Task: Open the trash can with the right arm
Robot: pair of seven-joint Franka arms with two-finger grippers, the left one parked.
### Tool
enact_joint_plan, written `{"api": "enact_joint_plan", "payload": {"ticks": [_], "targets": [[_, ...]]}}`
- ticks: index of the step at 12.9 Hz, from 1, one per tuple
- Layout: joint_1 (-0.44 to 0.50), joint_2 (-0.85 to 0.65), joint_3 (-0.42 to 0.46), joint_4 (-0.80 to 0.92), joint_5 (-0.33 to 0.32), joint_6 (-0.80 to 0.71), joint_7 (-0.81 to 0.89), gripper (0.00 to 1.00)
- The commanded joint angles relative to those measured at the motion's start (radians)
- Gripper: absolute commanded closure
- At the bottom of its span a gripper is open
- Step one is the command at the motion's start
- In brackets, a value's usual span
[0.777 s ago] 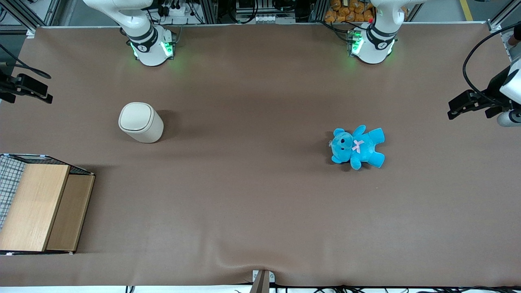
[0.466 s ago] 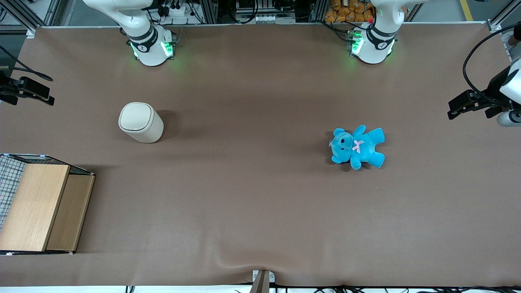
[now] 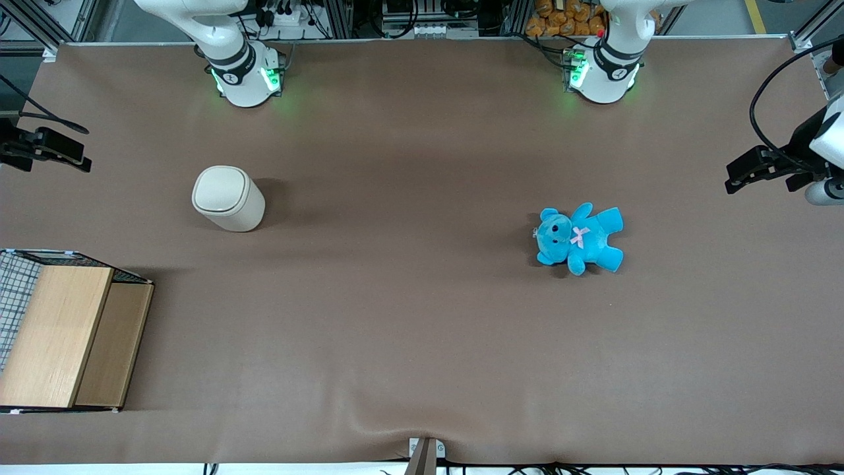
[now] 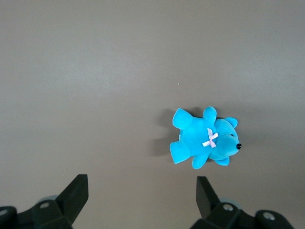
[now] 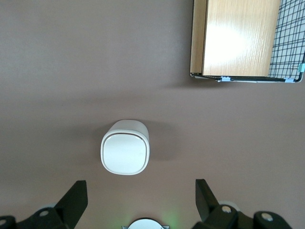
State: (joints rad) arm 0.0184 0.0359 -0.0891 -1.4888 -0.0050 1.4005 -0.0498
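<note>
The trash can [image 3: 227, 198] is a small cream-white bin standing upright on the brown table with its lid [image 5: 124, 153] flat and shut. My right gripper [image 5: 140, 200] hangs high above the table, well clear of the can, and nothing is between its fingers [image 5: 76, 198]. They are spread wide, so it is open. In the front view the gripper [image 3: 39, 155] shows as a black shape at the working arm's end of the table, about level with the can.
A wooden box [image 3: 66, 336] with a wire-mesh side stands nearer the front camera than the can, at the working arm's end. A blue teddy [image 3: 580, 239] lies toward the parked arm's end. The right arm's base [image 3: 242, 76] stands at the table's back edge.
In the front view the right gripper has shifted slightly toward the table's middle and a little nearer the camera. The trash can, box and teddy have not moved.
</note>
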Motion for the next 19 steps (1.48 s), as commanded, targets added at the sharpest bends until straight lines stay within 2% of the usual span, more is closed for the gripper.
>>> {"api": "enact_joint_plan", "payload": {"ticks": [1,5,7,9,12,16,17,19], "targets": [[0.005,-0.005,0.005,-0.018,-0.012,-0.011,0.001,0.0],[0.023,-0.007,0.005,-0.037,0.003,-0.035,0.008,0.0],[0.047,-0.011,0.006,-0.07,0.01,-0.041,0.106,0.0],[0.067,-0.011,0.006,-0.103,0.01,-0.043,0.128,0.0],[0.077,-0.016,0.005,-0.182,0.046,-0.015,0.146,0.0],[0.115,-0.048,0.005,-0.324,0.048,0.056,0.194,0.0],[0.115,-0.069,0.005,-0.374,0.048,0.095,0.194,0.14],[0.109,-0.115,0.005,-0.486,0.048,0.177,0.191,0.54]]}}
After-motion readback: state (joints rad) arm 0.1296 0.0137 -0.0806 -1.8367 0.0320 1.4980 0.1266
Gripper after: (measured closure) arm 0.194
